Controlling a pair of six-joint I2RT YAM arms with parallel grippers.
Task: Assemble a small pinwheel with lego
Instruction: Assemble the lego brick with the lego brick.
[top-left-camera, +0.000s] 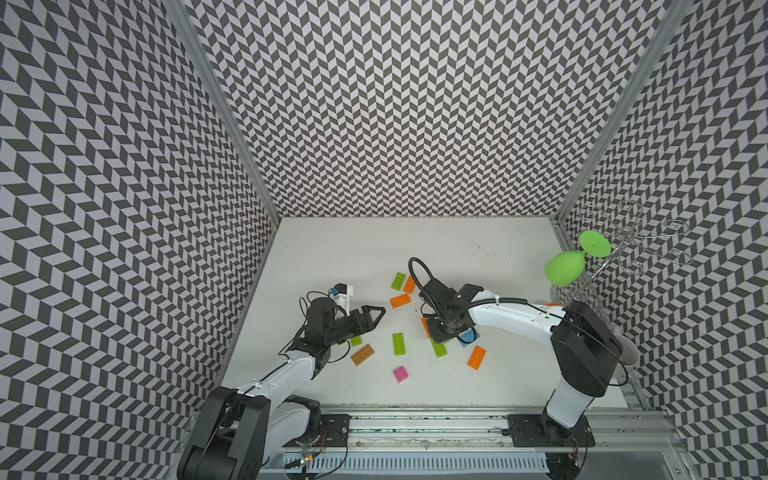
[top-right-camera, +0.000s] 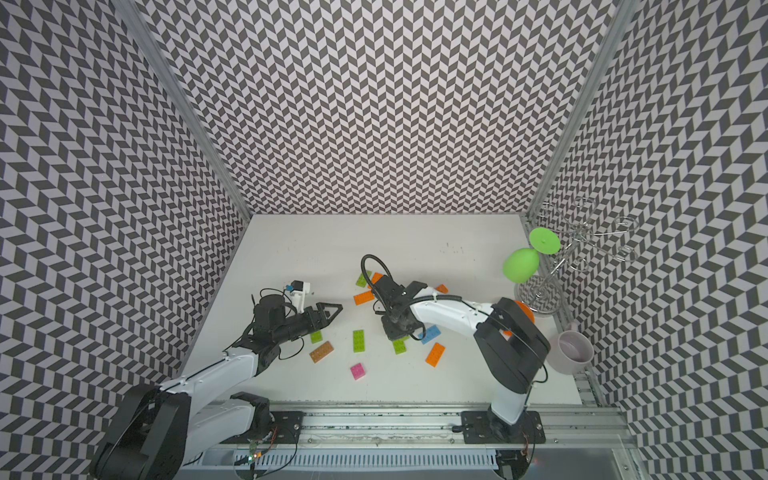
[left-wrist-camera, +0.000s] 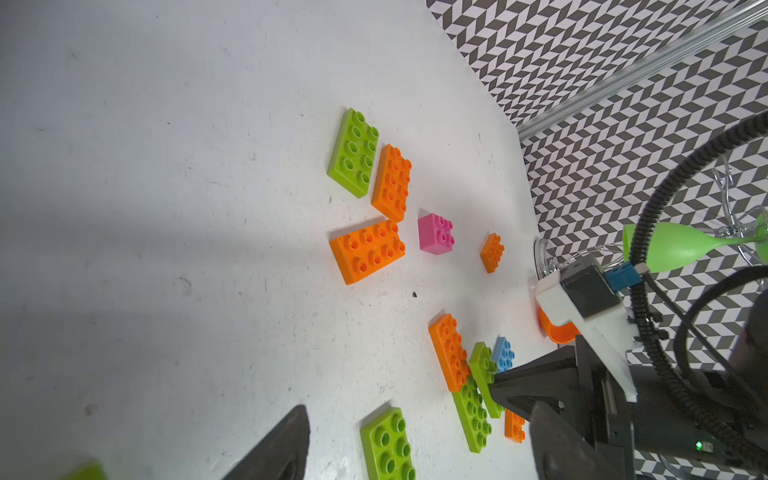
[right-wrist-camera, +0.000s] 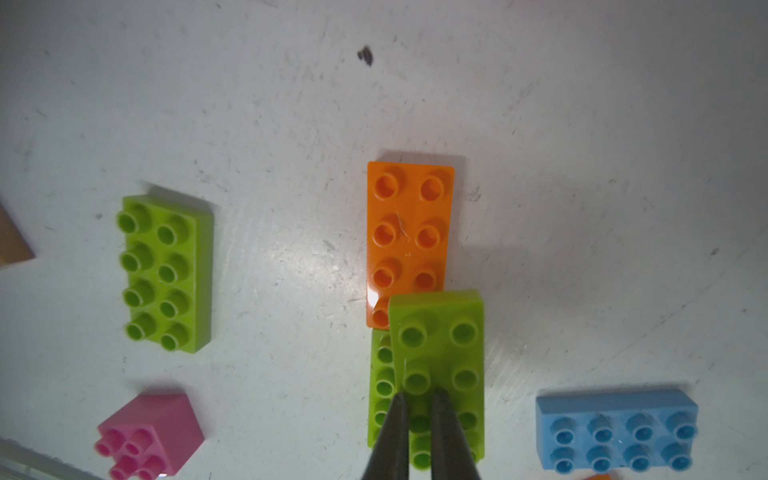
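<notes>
Several lego bricks lie on the white table (top-left-camera: 332, 257). My right gripper (right-wrist-camera: 417, 399) points straight down, shut on a stud of a lime green brick (right-wrist-camera: 440, 345). This brick sits tilted over the end of an orange brick (right-wrist-camera: 409, 232) and another lime brick (right-wrist-camera: 382, 386). A blue brick (right-wrist-camera: 615, 432) lies beside them, and a pink square (right-wrist-camera: 149, 432) and a lime brick (right-wrist-camera: 166, 274) on the other side. My left gripper (top-left-camera: 376, 311) hovers open and empty, to the left of that cluster. A brown brick (top-left-camera: 362, 355) lies near the left arm.
At the back lie a lime brick (top-left-camera: 398, 281) and two orange bricks (top-left-camera: 409, 284) (top-left-camera: 400, 300). An orange brick (top-left-camera: 476, 357) and a pink square (top-left-camera: 401, 374) lie toward the front. A green goblet (top-left-camera: 561, 268) hangs on a wire rack (top-left-camera: 631, 241). A mug (top-right-camera: 571, 353) stands at right.
</notes>
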